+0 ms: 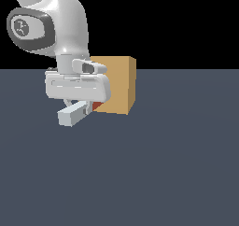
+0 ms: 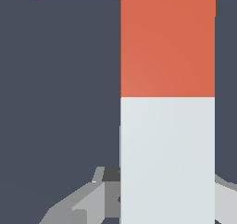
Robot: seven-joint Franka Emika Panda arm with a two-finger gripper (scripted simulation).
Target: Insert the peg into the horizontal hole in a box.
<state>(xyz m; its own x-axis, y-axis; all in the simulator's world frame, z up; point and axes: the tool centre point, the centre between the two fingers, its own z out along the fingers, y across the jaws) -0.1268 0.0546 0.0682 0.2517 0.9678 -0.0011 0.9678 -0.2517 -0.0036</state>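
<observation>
A: Inserting seems to be the step in hand. On the exterior view's left, the gripper (image 1: 80, 109) pinches the peg (image 1: 73, 114) at its white half, held above the grey floor (image 1: 163, 173).

B: And rightward?

A: The orange end touches the box (image 1: 119, 85) face; the hole is hidden. Next move, I judge: push straight along the peg's axis, keeping it level.
</observation>
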